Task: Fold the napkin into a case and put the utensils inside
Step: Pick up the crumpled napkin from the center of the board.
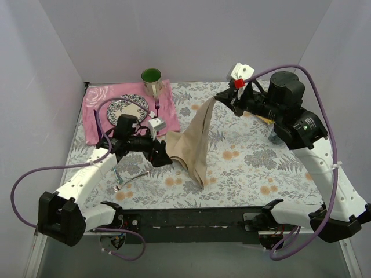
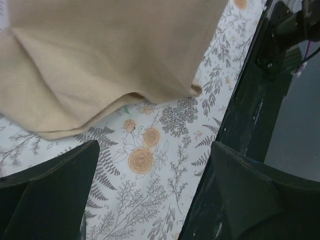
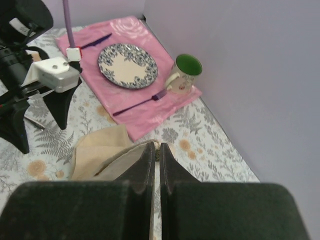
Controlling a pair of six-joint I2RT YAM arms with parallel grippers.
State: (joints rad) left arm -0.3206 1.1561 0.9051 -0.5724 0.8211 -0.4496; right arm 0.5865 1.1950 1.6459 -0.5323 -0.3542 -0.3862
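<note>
Napkin (image 1: 197, 139) mid-table; plate (image 1: 123, 108) on mat (image 1: 170, 107) far left, mug (image 1: 152, 81) on its far corner, fork (image 1: 132, 180) before mat

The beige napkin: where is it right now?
In the top view the napkin hangs mid-table from the shut right gripper, its lower end draped on the tablecloth beside the open left gripper.

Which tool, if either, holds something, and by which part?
The right tool pinches the napkin by its raised upper end; the left tool is open and holds nothing.
</note>
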